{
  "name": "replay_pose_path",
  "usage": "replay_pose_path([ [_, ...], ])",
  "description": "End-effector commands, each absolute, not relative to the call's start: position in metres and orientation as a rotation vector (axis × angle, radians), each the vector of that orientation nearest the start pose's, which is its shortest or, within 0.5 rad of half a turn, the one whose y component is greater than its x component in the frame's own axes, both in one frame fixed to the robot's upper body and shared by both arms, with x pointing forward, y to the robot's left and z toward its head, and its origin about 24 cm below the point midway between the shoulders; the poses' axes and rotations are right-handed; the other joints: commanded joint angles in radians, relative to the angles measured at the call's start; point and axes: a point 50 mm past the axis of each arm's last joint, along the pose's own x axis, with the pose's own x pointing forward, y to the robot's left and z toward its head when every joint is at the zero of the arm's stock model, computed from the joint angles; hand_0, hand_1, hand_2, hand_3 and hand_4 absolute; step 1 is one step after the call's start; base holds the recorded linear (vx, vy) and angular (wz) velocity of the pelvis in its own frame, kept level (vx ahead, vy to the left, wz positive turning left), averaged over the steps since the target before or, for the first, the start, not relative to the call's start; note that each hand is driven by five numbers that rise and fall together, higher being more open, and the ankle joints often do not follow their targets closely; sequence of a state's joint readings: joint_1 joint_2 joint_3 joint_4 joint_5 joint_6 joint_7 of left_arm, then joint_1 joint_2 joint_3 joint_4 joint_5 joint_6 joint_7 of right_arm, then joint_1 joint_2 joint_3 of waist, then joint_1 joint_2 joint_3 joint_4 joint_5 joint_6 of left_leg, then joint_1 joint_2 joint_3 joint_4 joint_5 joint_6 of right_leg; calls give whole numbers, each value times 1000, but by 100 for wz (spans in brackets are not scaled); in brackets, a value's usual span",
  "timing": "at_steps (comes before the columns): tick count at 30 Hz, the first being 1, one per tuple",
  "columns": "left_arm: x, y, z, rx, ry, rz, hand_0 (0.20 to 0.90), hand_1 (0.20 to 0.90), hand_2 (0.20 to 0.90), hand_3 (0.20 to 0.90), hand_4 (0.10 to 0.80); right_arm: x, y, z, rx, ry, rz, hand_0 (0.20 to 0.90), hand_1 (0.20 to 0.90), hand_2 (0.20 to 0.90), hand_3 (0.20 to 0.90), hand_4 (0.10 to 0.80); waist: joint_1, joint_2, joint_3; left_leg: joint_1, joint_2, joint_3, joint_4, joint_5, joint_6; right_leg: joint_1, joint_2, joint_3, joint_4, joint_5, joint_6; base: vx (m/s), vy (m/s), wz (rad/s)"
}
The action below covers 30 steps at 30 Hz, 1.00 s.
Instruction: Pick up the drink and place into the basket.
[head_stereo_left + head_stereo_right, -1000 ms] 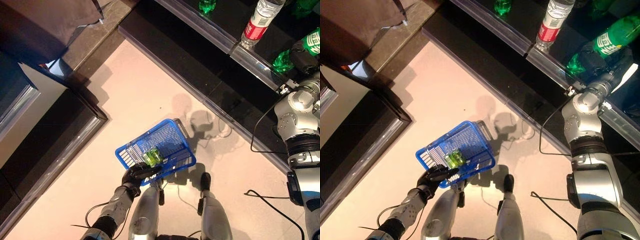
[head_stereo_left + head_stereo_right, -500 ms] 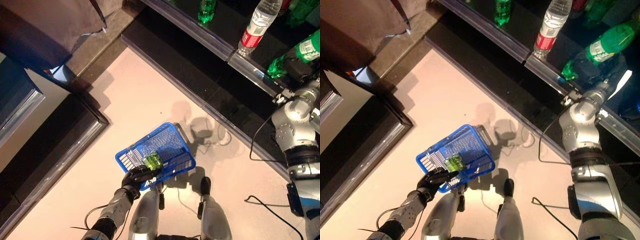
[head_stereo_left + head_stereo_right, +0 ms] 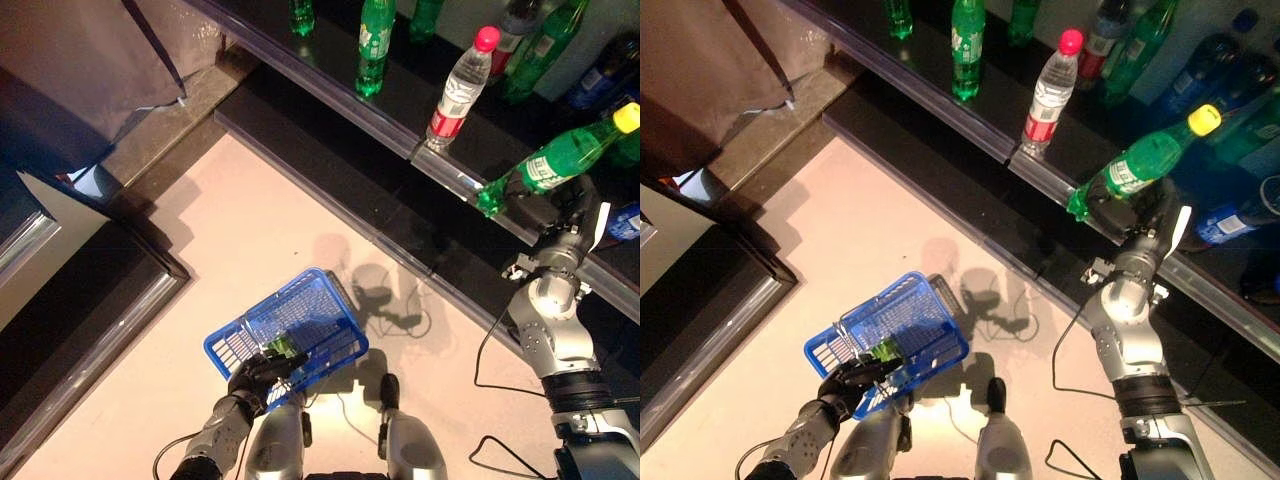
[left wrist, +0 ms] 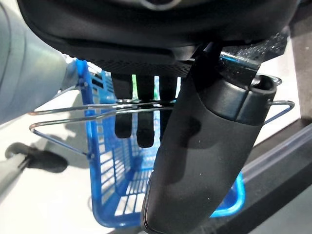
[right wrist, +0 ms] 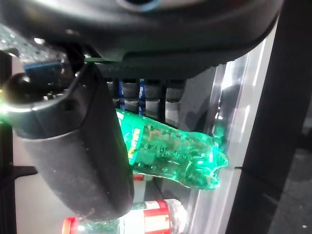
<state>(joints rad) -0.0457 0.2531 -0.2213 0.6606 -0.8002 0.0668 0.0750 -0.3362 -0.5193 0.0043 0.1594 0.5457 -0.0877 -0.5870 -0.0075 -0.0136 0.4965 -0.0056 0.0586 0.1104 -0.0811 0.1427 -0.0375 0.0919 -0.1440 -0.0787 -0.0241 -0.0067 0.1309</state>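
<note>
A green bottle with a yellow cap [image 3: 560, 158] leans tilted at the front edge of the dark shelf. My right hand [image 3: 566, 208] is shut on its lower half; the right wrist view shows the thumb [image 5: 78, 146] and fingers curled round the green bottle [image 5: 170, 156]. My left hand [image 3: 255, 372] is shut on the thin wire handles [image 4: 73, 109] of the blue basket [image 3: 228, 350], which hangs low in front at the left. A small green drink [image 3: 283, 345] lies inside the basket.
The dark shelf [image 3: 330, 85] runs across the back with green bottles [image 3: 375, 45], a clear bottle with a red label and pink cap [image 3: 458, 88] and blue bottles [image 3: 1230, 215]. A dark cabinet [image 3: 60, 300] stands at the left, brown cloth [image 3: 70, 60] above it.
The camera has tilted up, so more of the shelf and its bottles shows. My right hand keeps its hold on the green bottle. The blue basket still hangs from my left hand.
</note>
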Motion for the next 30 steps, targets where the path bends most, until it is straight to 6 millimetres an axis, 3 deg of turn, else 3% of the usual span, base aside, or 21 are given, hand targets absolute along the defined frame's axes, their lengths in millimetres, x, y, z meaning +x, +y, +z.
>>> replay_pose_path([
  [1,185,184,-86,-432,650,63,300,300,300,200,100,285,-249,186,3,-584,-428,300,300,300,200,100,-14,-1,-282,30,41,53,103,-115,-16,-74,-22,-10,40,73,-30,73,33,-3],
  [3,192,172,-71,-448,587,3,300,300,300,200,100,278,-236,165,-18,-507,-347,300,300,300,200,100,-15,1,-304,50,40,55,88,-115,-12,-56,-18,-11,30,72,-31,68,31,-2],
  [7,198,162,-52,-458,534,-65,300,300,300,200,100,271,-221,144,-21,-426,-249,300,300,300,200,100,-8,2,-316,64,38,51,76,-114,-9,-39,-15,-19,22,70,-31,0,0,0],
  [9,202,155,-36,-465,495,-102,300,300,300,200,100,268,-202,126,-18,-355,-149,300,300,300,200,100,0,3,-321,73,37,46,64,-110,-7,-29,-13,-30,16,70,-30,0,0,0],
  [16,211,141,3,-537,451,-209,300,300,300,200,100,260,-164,96,-43,-223,11,300,300,300,200,100,20,9,-329,91,29,29,32,-95,-1,-8,-12,-52,0,74,-27,-5,13,8],
  [25,217,122,39,-643,384,-376,300,300,300,200,100,253,-138,62,-74,-69,107,300,300,300,200,100,37,20,-341,91,15,9,14,-88,5,0,-15,-71,-7,74,-27,1,35,7],
  [30,216,112,49,-681,350,-480,300,300,300,200,100,248,-128,45,-144,-21,155,300,300,300,200,100,40,24,-345,88,10,1,14,-87,6,-2,-17,-68,-7,75,-30,12,25,3],
])
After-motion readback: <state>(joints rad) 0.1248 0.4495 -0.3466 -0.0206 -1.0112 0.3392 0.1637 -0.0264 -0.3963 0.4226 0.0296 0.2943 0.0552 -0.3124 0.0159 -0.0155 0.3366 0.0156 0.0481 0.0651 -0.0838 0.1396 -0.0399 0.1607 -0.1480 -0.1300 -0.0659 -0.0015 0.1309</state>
